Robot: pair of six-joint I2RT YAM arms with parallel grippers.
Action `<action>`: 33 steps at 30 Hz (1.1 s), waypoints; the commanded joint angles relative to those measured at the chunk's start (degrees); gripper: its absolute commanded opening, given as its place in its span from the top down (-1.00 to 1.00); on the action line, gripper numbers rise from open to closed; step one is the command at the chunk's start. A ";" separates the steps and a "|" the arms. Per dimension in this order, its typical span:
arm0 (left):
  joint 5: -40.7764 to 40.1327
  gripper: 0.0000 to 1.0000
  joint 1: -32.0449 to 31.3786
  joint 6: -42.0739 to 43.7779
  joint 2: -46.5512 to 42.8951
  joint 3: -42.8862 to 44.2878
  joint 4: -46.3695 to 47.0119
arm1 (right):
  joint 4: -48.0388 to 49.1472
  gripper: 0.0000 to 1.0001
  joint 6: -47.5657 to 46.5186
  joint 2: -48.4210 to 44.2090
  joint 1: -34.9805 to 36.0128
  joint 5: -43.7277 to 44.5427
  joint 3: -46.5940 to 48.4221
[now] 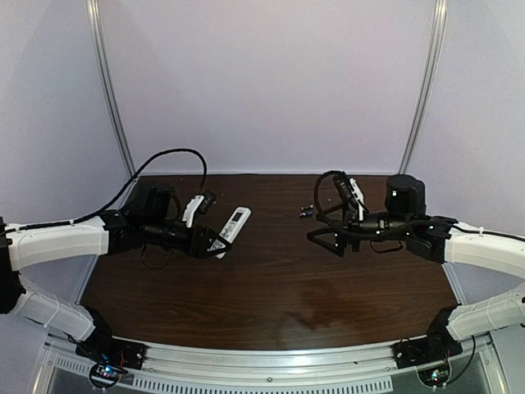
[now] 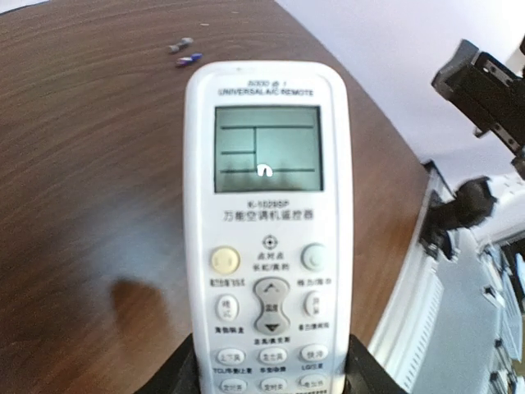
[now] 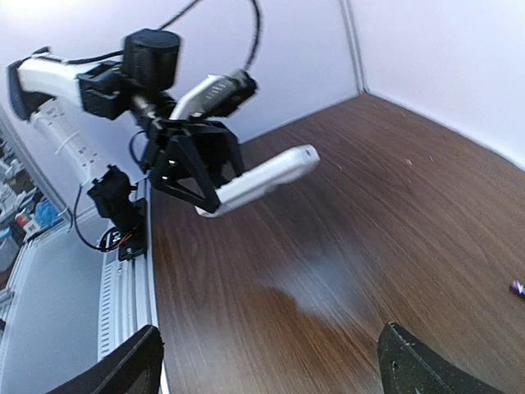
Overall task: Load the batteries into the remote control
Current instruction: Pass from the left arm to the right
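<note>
The white remote control (image 1: 235, 222) is held off the table at the left, and my left gripper (image 1: 215, 240) is shut on its lower end. In the left wrist view its screen and button face (image 2: 267, 230) takes up the middle of the frame, with my fingers (image 2: 176, 379) pressing both side edges. Two small batteries (image 1: 305, 212) lie on the dark wood table at the far middle, also seen beyond the remote (image 2: 187, 52). My right gripper (image 1: 322, 212) hovers just right of them, open and empty (image 3: 271, 369). One battery end (image 3: 518, 287) shows at the right wrist view's right edge.
A metal rail (image 1: 271, 361) runs along the table's near edge. White curtain walls close the back and sides. The right arm's base (image 2: 459, 213) stands by the rail. The left arm and the raised remote (image 3: 262, 176) face my right gripper across the wood.
</note>
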 commanded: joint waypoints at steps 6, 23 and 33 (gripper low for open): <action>24.62 0.33 -4.82 0.53 -4.50 3.34 -0.56 | -9.36 -0.81 -13.56 -10.17 10.57 7.08 3.42; 39.77 0.36 -18.17 1.67 -1.47 4.10 -2.79 | -40.43 -0.58 -27.32 -6.34 39.38 27.53 20.68; 42.21 0.36 -20.56 4.06 1.39 5.87 -4.50 | -41.32 -0.50 -32.97 -0.71 44.18 32.15 24.13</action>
